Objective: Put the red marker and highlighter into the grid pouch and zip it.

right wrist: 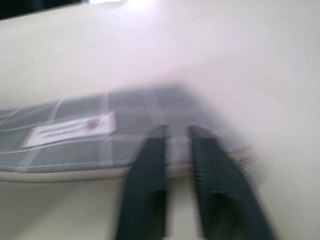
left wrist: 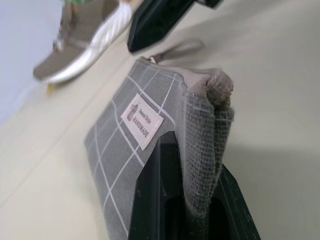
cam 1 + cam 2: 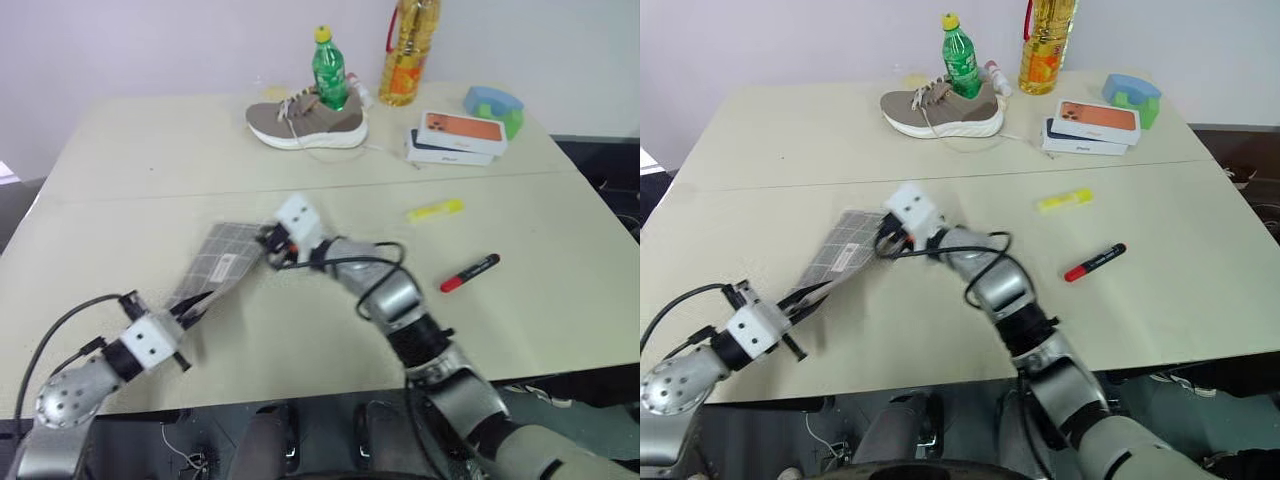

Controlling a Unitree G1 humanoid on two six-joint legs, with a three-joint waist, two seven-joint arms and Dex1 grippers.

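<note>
The grid pouch point(image 3: 225, 260) is grey with white lines and a small white label, and it is lifted at a slant off the table's near left. My left gripper point(image 3: 195, 308) is shut on its near corner, and the fabric folds over between the fingers point(image 2: 160, 165). My right gripper point(image 3: 268, 240) is at the pouch's far end by the zipper's loop pull point(image 2: 175, 50). Its fingers point(image 1: 150, 160) stand a little apart with nothing gripped. The yellow highlighter point(image 3: 435, 210) and the red marker point(image 3: 470, 272) lie on the table to the right, away from both grippers.
Along the table's far edge stand a brown shoe point(image 3: 307, 122), a green bottle point(image 3: 329, 68), an oil bottle point(image 3: 409, 50), two stacked phone boxes point(image 3: 457, 137) and a blue-green object point(image 3: 494, 105). A seam point(image 3: 150, 192) runs across the tabletop.
</note>
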